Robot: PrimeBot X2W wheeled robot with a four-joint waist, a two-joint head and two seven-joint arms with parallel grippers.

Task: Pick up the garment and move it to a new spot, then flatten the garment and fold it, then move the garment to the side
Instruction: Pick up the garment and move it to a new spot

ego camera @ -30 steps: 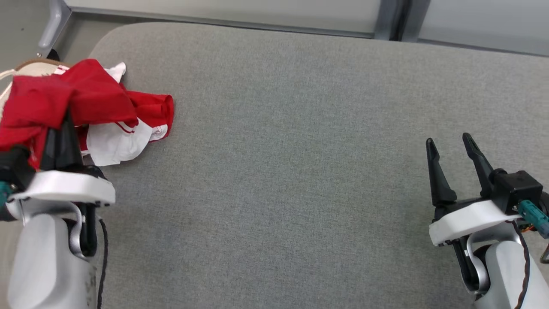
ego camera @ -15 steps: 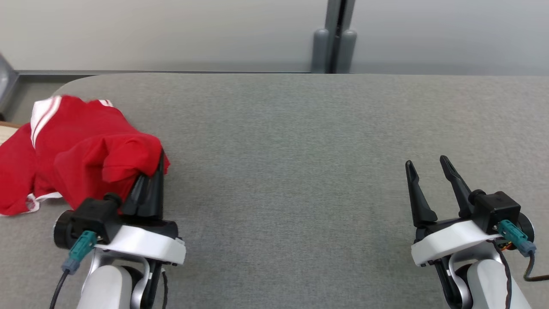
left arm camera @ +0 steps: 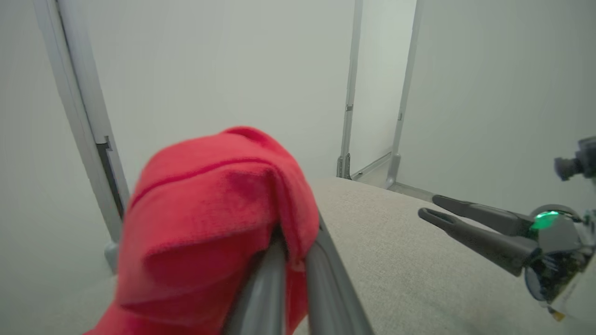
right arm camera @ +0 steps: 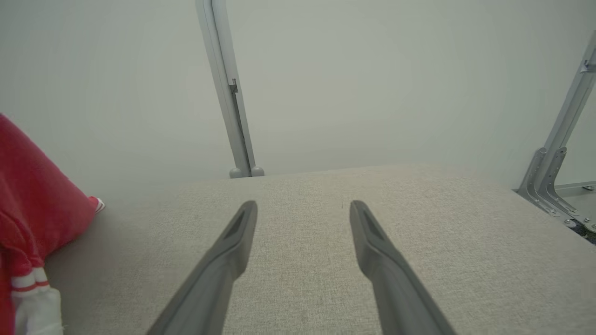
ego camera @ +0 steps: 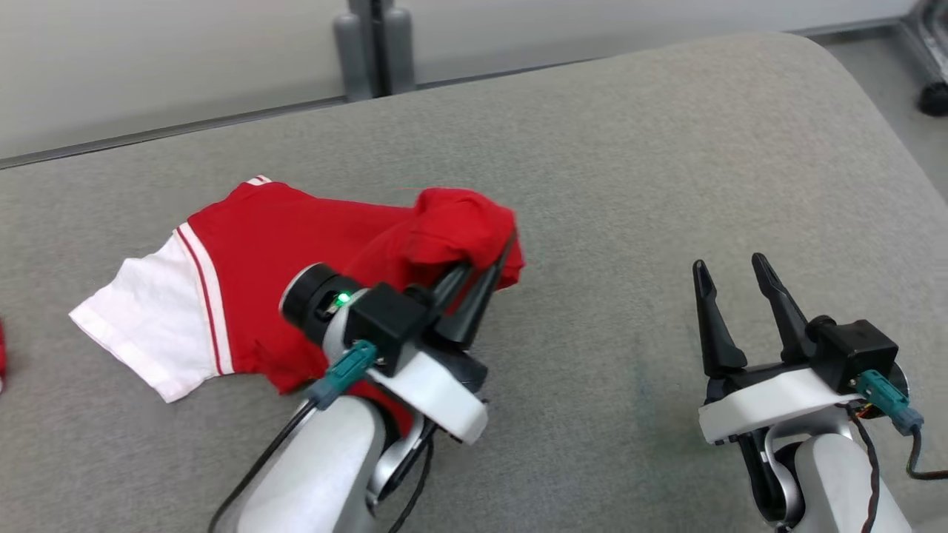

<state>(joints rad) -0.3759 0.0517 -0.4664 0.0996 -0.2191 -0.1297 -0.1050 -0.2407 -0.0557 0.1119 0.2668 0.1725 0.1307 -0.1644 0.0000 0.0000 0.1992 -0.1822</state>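
Observation:
The garment (ego camera: pixel 289 244) is red with white sleeves and red stripes, trailing across the grey padded table (ego camera: pixel 629 148) left of centre. My left gripper (ego camera: pixel 492 255) is shut on a bunched fold of it, lifting that part off the surface; the same fold drapes over the fingertips in the left wrist view, garment (left arm camera: pixel 209 209), left gripper (left arm camera: pixel 293 242). A white sleeve lies flat at the left. My right gripper (ego camera: pixel 729 270) stands open over bare table at the lower right, right gripper (right arm camera: pixel 302 209), with the garment's edge (right arm camera: pixel 32 209) at its far left.
A grey wall with upright metal posts (ego camera: pixel 374 44) runs behind the table. The table's rounded right corner (ego camera: pixel 837 59) meets the floor at top right. A scrap of red (ego camera: pixel 2 355) shows at the left edge. My right gripper (left arm camera: pixel 433 209) appears in the left wrist view.
The head view has swung to the right. My left gripper has carried the garment rightward toward the table's middle, dragging it out longer. The right gripper has kept its open pose.

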